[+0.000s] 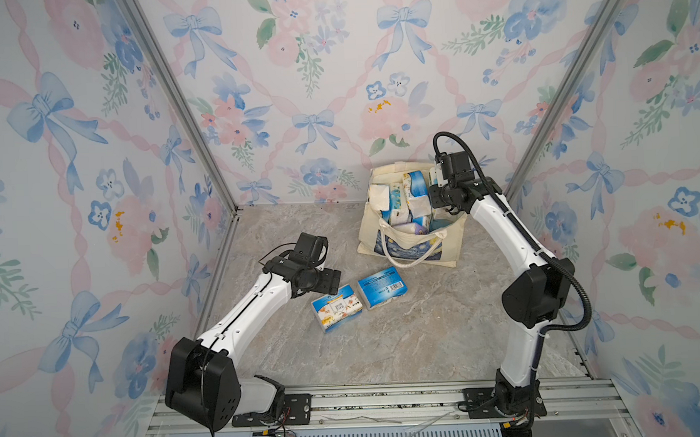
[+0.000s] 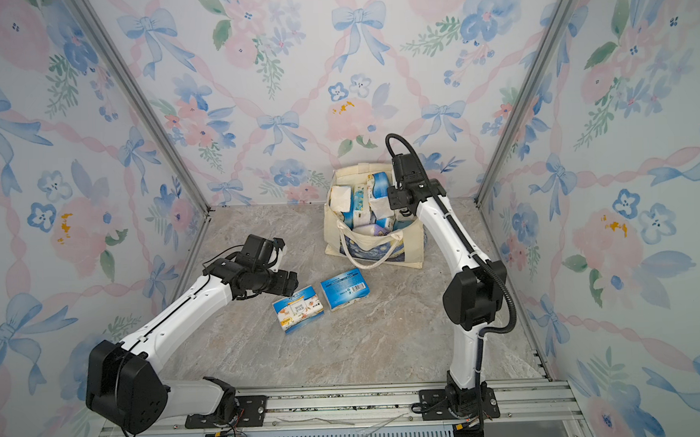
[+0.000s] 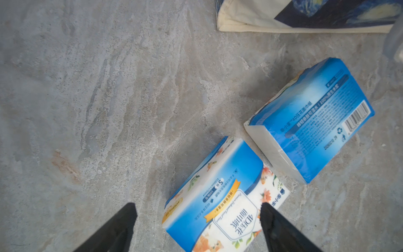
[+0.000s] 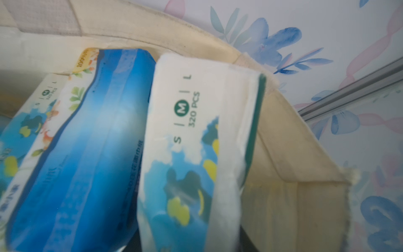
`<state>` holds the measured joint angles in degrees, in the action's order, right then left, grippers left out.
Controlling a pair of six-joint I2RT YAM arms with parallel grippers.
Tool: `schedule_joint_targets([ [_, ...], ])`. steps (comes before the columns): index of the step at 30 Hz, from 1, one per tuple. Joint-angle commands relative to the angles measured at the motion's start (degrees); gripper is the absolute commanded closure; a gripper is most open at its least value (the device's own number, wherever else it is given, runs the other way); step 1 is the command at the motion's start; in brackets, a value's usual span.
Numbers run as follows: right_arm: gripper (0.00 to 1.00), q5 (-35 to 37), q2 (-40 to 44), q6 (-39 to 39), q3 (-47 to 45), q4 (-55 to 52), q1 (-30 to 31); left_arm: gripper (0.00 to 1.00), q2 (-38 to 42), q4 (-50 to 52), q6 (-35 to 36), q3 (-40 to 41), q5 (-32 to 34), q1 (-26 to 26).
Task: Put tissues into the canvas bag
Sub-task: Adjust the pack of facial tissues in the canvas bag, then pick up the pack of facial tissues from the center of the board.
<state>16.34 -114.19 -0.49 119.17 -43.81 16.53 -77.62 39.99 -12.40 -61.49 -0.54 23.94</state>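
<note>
The canvas bag [image 1: 417, 252] [image 2: 411, 253] stands open at the back, with several tissue packs [image 1: 400, 203] inside. Two more tissue packs lie on the table in front: a flower-print one [image 1: 337, 308] [image 3: 220, 205] and a blue barcode one [image 1: 381, 286] [image 3: 316, 117]. My left gripper [image 3: 198, 218] [image 1: 334, 282] hovers open at the flower-print pack's end. One finger is over the pack and the other stands clear beside it. My right gripper [image 4: 187, 244] reaches into the bag's right side. A white-and-blue pack [image 4: 185, 141] stands between its jaws, whose dark edges show on both sides.
The bag's cream handle [image 1: 415, 245] hangs down over its painted front. Floral walls with metal corner posts [image 1: 184, 101] close in the sides and back. A metal rail [image 1: 387, 402] runs along the front edge. Bare marble table [image 1: 424, 337] lies between both arms.
</note>
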Motion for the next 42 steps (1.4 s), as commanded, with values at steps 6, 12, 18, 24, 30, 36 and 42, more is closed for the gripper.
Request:
schedule_joint_targets([
  [6,0.24,-3.2,3.1,-0.3,-1.8,-0.2,-1.2,0.09,-2.2,2.9,2.3,0.4,-0.7,2.6],
  [12,0.12,-8.0,17.3,1.5,-14.6,12.2,-1.3,0.12,-4.1,3.1,2.1,-0.3,0.4,3.6],
  [18,0.12,-14.8,32.0,5.2,-25.6,17.2,-1.1,0.21,-6.2,2.9,-0.3,-3.2,3.0,3.6],
  [24,0.13,-32.7,42.8,14.4,-38.5,17.3,1.3,0.31,-6.5,3.0,-4.7,-3.3,5.5,-0.2],
  [30,0.11,-36.4,51.8,20.5,-52.2,19.4,14.3,0.32,-6.7,3.0,-5.6,-1.5,8.4,-5.0],
  [36,0.10,-37.1,53.1,31.7,-65.1,24.3,24.8,0.32,-10.4,2.9,-5.7,0.5,7.9,-4.9],
  [42,0.09,-36.4,48.1,40.7,-73.5,33.8,31.9,0.32,-11.1,3.3,-6.1,3.2,7.8,-4.2],
])
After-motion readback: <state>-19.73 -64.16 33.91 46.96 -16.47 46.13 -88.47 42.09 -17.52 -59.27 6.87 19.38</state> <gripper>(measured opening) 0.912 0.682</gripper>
